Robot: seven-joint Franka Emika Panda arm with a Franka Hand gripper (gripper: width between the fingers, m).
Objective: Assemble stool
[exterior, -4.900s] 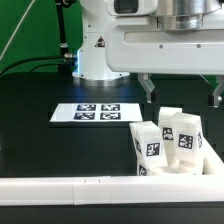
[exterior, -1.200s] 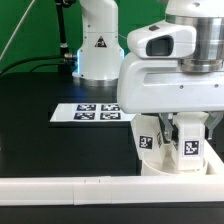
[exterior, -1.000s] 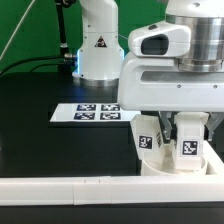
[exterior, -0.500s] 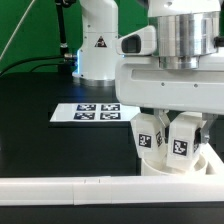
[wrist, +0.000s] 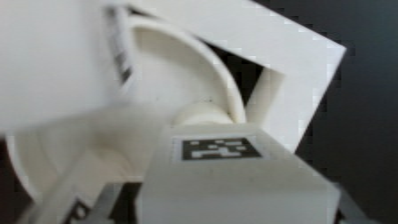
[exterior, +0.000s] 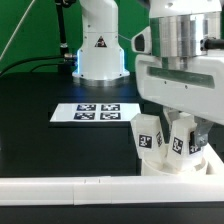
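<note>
Jaws partly hidden above leg blocks (exterior: 165, 135), seat disc (exterior: 175, 165)

We can only partly see the end effector's fingers behind the leg blocks (exterior: 180, 135); the seat (wrist: 169, 75) is blurred, cut off by the frame.

The arm (exterior: 185, 60) is white, built of smooth, rounded housings. Its nearest part in the exterior view is a broad, boxy white block with softly rounded corners, topped by a shiny grey metallic cylinder with a darker band round it. Beside that cylinder sits a rounded white cap with a small dark oval window. Farther back stands the white, bulbous base column (exterior: 99, 45), carrying a small dark triangular emblem and, on its flank, what seems to be a thin strip of blue light. Black cables run near it.
</note>
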